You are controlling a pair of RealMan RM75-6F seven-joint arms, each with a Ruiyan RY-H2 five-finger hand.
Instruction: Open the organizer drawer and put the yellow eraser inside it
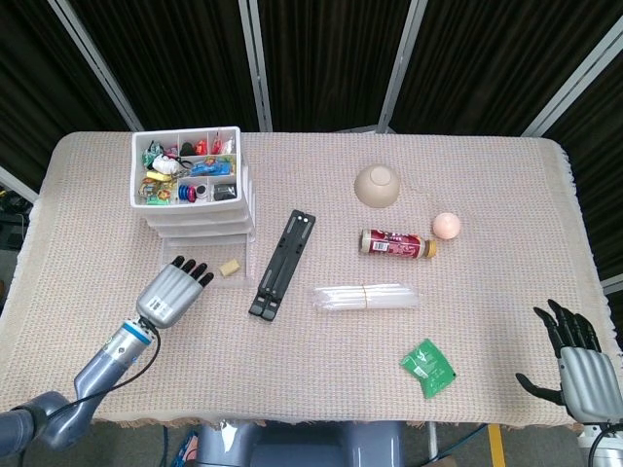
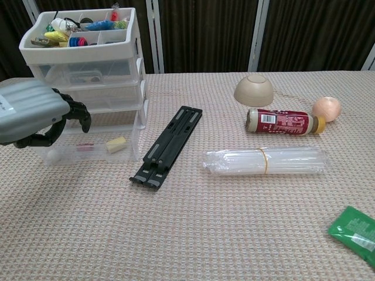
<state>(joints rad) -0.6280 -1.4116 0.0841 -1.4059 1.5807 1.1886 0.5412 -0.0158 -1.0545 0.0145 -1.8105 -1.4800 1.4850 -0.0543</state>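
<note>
The white organizer (image 1: pixel 191 195) (image 2: pixel 82 64) stands at the back left, its clear bottom drawer (image 1: pixel 241 255) (image 2: pixel 88 153) pulled out. The yellow eraser (image 1: pixel 230 268) (image 2: pixel 116 144) lies loose inside that drawer, near its right end. My left hand (image 1: pixel 173 295) (image 2: pixel 34 111) sits at the drawer's front left, fingers bent and pointing toward it and holding nothing; whether they touch the drawer is unclear. My right hand (image 1: pixel 576 362) hovers at the table's front right corner, fingers spread and empty, seen only in the head view.
A black folding stand (image 1: pixel 282 265) (image 2: pixel 169 146) lies just right of the drawer. Further right are a clear tube bundle (image 1: pixel 365 296), a red bottle (image 1: pixel 397 244), an upturned bowl (image 1: pixel 378 185), a peach ball (image 1: pixel 446 226) and a green packet (image 1: pixel 428 368).
</note>
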